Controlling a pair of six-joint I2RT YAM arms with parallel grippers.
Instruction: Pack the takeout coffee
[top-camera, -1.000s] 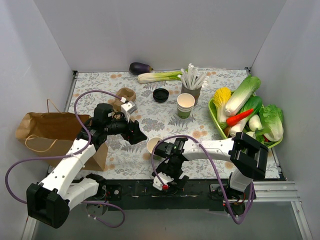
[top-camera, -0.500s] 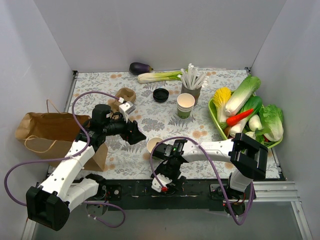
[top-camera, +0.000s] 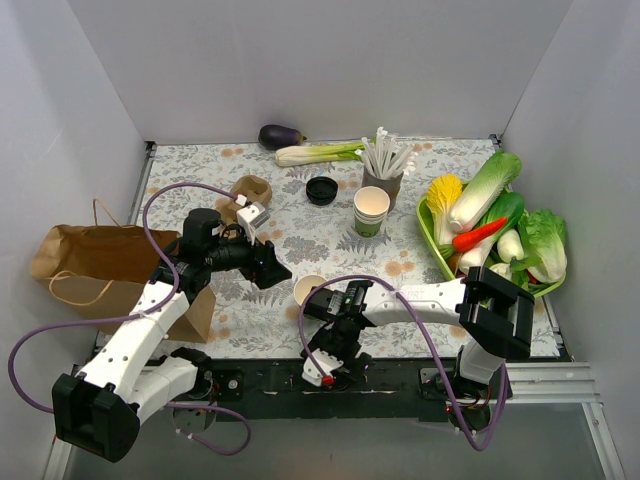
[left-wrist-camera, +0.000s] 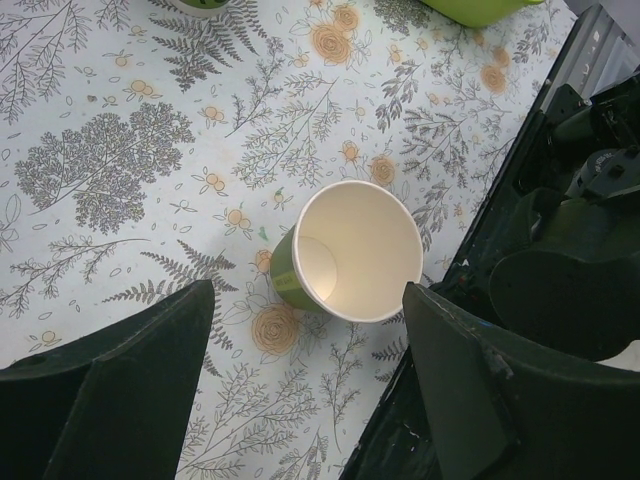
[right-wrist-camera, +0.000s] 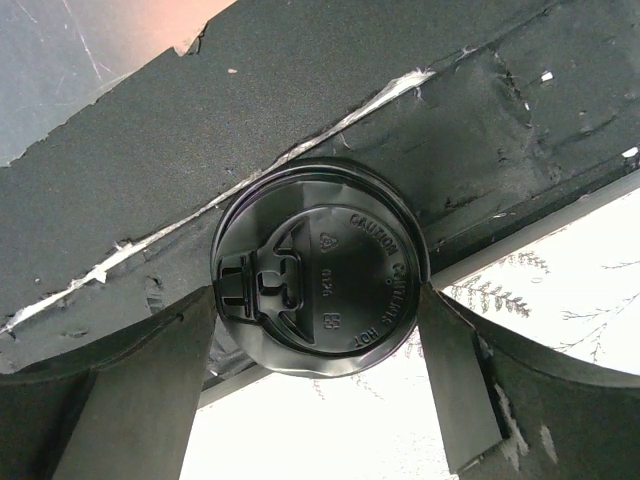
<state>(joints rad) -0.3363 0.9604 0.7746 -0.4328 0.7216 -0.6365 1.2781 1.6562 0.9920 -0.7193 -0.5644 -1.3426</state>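
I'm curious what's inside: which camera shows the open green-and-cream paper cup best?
The left wrist view: it looks down into the open green-and-cream paper cup, empty and lidless. The top external view shows the cup small, beside the right arm. The right wrist view misses it.

The left arm (top-camera: 150, 310) and right arm (top-camera: 430, 298) share one build: smooth white shells on the long links and blocky black housings at the joints. A boxy black motor block caps the near end of each. A thick purple cable (top-camera: 185, 185) loops loosely off each arm. A small white block (top-camera: 256, 214) sits on the left wrist, and a red-and-white plug (top-camera: 322, 377) on the right cable. The left fingers (left-wrist-camera: 110, 400) and right fingers (right-wrist-camera: 110, 390) are broad, matte, dark wedges.
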